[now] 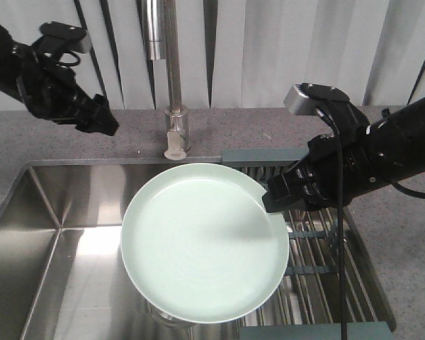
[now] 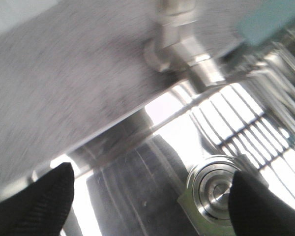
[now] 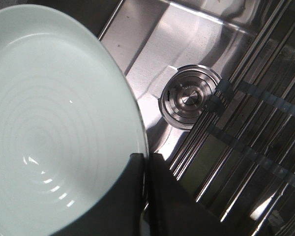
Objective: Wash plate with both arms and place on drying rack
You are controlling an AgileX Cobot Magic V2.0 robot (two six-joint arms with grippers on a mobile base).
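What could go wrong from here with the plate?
The right end effector pinches the plate only at its rim, above the sink, so it could tilt or slip out. The left end effector is open and apart from the plate, near the faucet, so nothing backs up that grip, and it may knock the faucet when moving in.

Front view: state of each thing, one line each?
plate: held over the sink, face up, gripped at its right rim.
right claw: shut on the plate rim.
left claw: open, holding nothing, above the counter.
faucet: no water stream visible.
drain: metal insert seated in it.
drying rack: lying across the sink's right side, plate not on it.
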